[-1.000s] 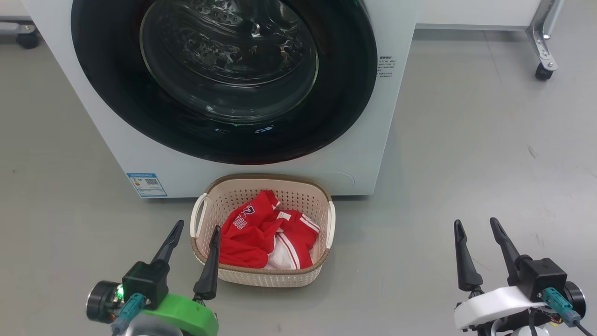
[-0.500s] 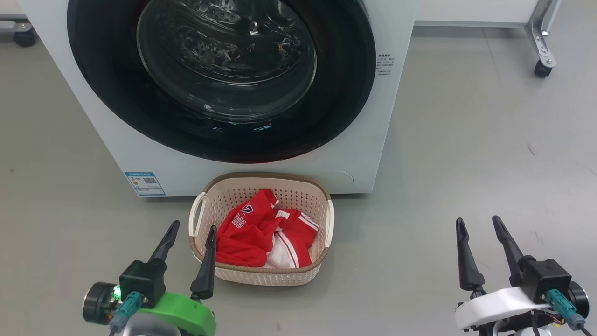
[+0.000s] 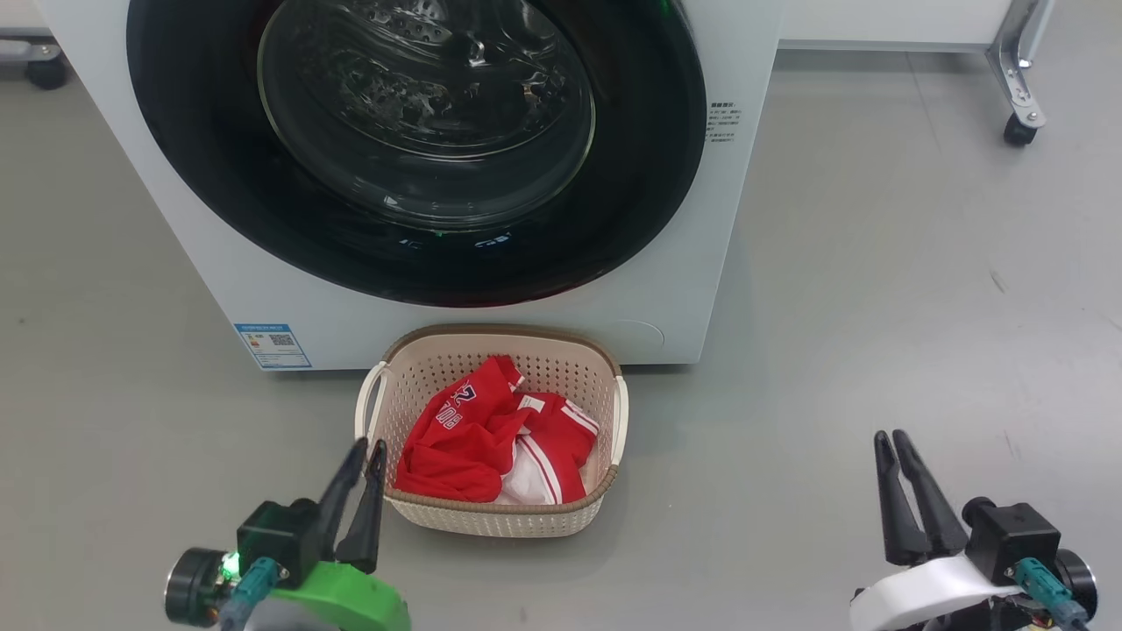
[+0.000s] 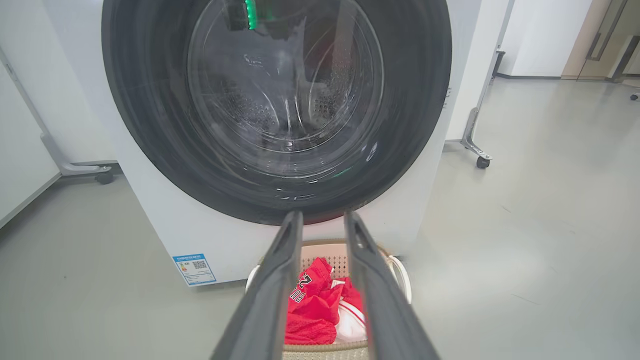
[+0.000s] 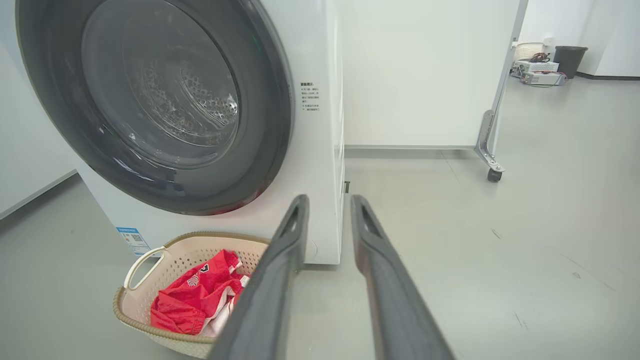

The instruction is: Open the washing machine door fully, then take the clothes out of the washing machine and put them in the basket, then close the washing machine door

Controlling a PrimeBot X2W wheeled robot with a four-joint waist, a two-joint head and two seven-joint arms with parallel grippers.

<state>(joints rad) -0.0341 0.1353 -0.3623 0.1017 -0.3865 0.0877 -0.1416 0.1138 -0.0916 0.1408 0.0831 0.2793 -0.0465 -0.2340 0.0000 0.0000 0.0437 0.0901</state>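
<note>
The washing machine [image 3: 263, 298] stands white before me, its round black-rimmed door [image 3: 649, 175] lying flat against the front. The drum shows through the glass. The cream basket [image 3: 500, 333] sits on the floor just below it, holding the red and white clothes [image 3: 465, 438]. My left gripper [image 3: 368, 447] hovers at the basket's near left corner, jaws a narrow gap apart and empty. In the left wrist view the left gripper [image 4: 322, 217] points at the door [image 4: 150, 125] over the clothes [image 4: 312, 310]. My right gripper [image 3: 890, 438] hangs over bare floor at the right, narrowly open and empty.
A metal frame leg on a castor [image 3: 1017, 88] stands at the back right, another castor [image 3: 39, 61] at the back left. A blue label [image 3: 273, 345] marks the machine's lower left. Grey floor spreads to the right; a dark bin [image 5: 570, 60] stands far off.
Both grippers' fingers have drawn much closer together and both hands have dropped slightly lower in the head view. Basket, clothes and door have not moved.
</note>
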